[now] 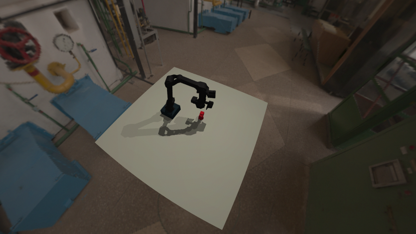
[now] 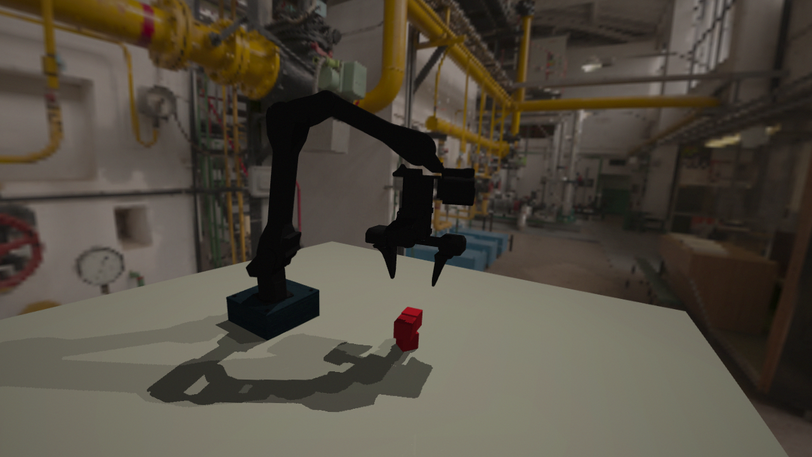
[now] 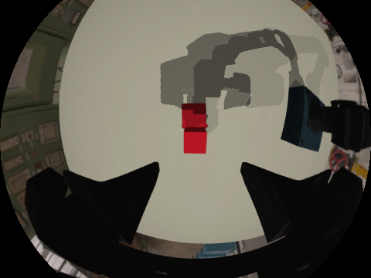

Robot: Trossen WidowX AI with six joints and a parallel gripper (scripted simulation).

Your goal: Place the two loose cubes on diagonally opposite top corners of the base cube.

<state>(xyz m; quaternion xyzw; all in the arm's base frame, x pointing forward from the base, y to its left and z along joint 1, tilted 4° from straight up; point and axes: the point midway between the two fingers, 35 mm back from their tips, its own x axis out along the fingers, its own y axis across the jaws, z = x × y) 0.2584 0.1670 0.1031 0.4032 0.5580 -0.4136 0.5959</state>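
Post-Placement Check: Stack Standing, Gripper Raised

In the exterior view, the arm base [image 1: 175,110] [image 2: 301,307] [image 3: 295,116] stands at the left of the bench [image 1: 174,174] [image 2: 510,397] [image 3: 116,77]. To its right, the shaded upper cube [image 1: 201,115] [image 2: 403,327] [image 3: 194,119] and the bright upper cube [image 1: 201,112] [image 2: 415,311] [image 3: 195,143] sit on the base cube [image 2: 408,343]. Both appear level. Their exact corner positions and the gap between them cannot be confirmed.

The gripper [image 1: 202,108] [image 2: 413,282] [image 3: 201,167] hangs above the stack, fingers spread wide, holding nothing. Placement appears complete; withdrawal remains.

CAUTION: Lowering or swinging the spread fingers could strike an upper cube and close the gap or tip it. A cube centered too near the base edge could topple if disturbed. Retract straight upward; do not regrip unless misalignment is confirmed.
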